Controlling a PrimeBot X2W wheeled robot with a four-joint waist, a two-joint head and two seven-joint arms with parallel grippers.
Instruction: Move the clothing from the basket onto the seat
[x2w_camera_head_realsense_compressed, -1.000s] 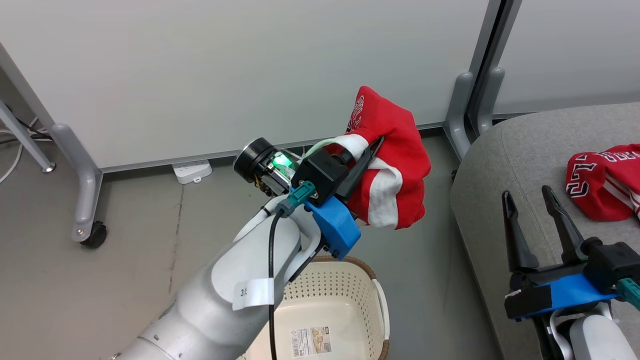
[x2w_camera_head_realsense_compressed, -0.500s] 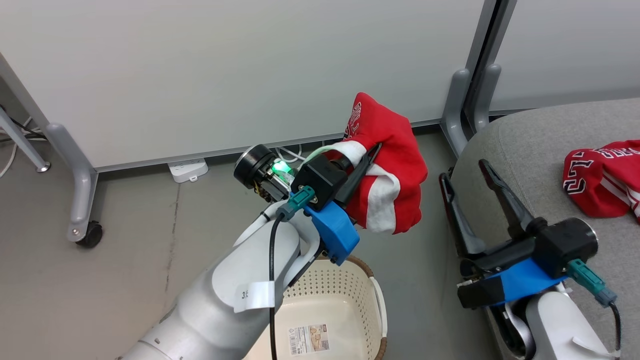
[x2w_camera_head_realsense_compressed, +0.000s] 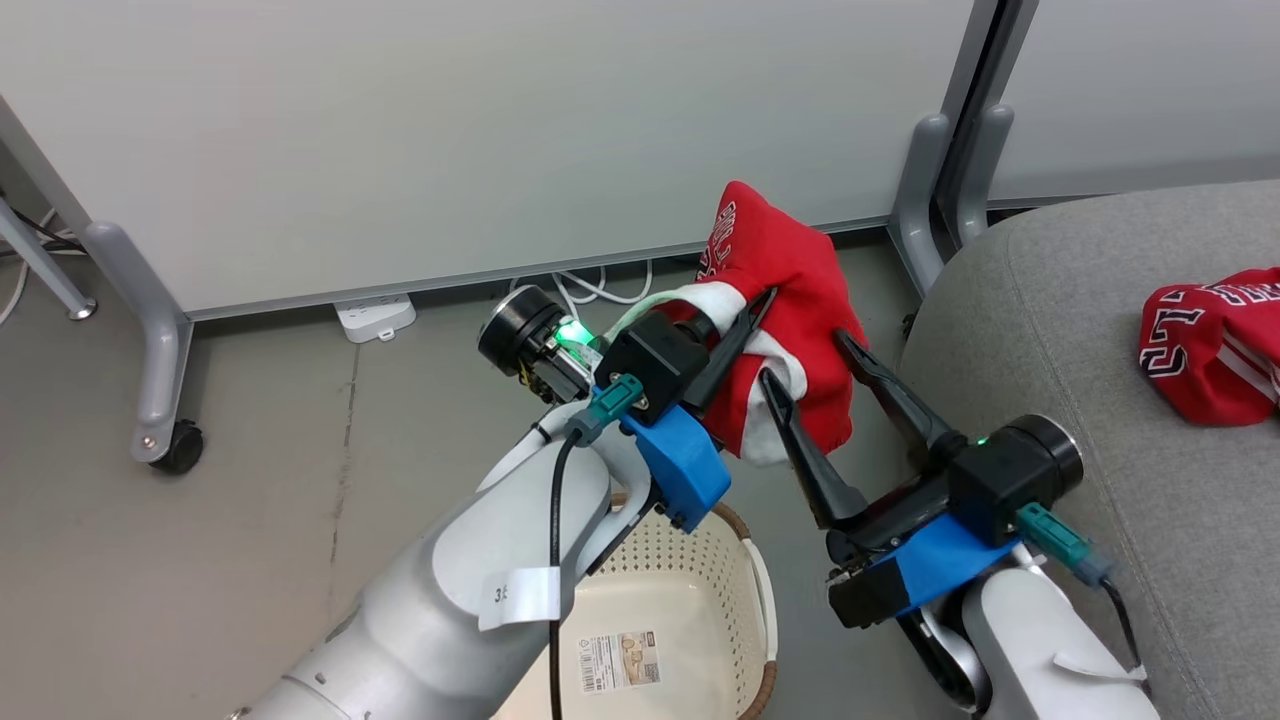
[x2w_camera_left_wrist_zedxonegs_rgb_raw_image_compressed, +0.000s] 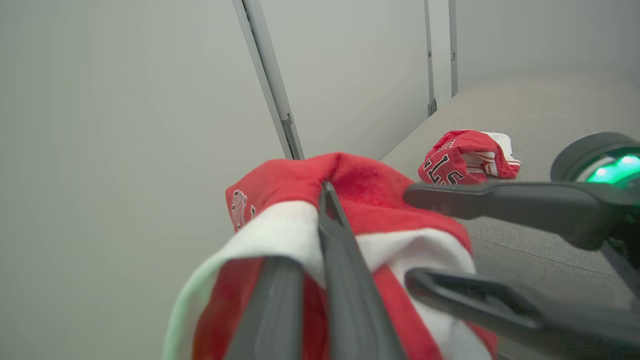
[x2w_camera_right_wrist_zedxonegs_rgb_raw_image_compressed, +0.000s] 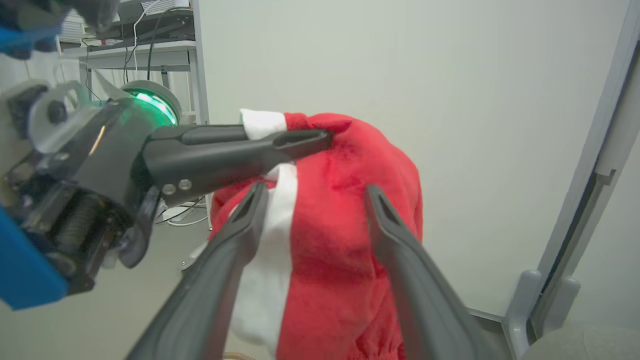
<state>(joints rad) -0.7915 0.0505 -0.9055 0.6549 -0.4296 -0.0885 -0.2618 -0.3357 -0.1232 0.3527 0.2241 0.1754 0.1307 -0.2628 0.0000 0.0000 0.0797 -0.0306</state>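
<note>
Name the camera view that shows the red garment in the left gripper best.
Head view: the whole garment hangs from the shut left gripper, the open right gripper straddling its lower part. Left wrist view gives a blurred close-up of its top; right wrist view cuts off its bottom.

Tight gap between basket (x2w_camera_head_realsense_compressed: 690, 560) and seat (x2w_camera_head_realsense_compressed: 1050, 330)
The right gripper (x2w_camera_head_realsense_compressed: 802, 355), jaws spread around the hanging red garment (x2w_camera_head_realsense_compressed: 790, 260), stands between the left gripper (x2w_camera_head_realsense_compressed: 762, 298) and the seat; the seat's left edge lies bare, a second red garment (x2w_camera_head_realsense_compressed: 1200, 340) further in, partition posts (x2w_camera_head_realsense_compressed: 925, 200) at its back corner.
</note>
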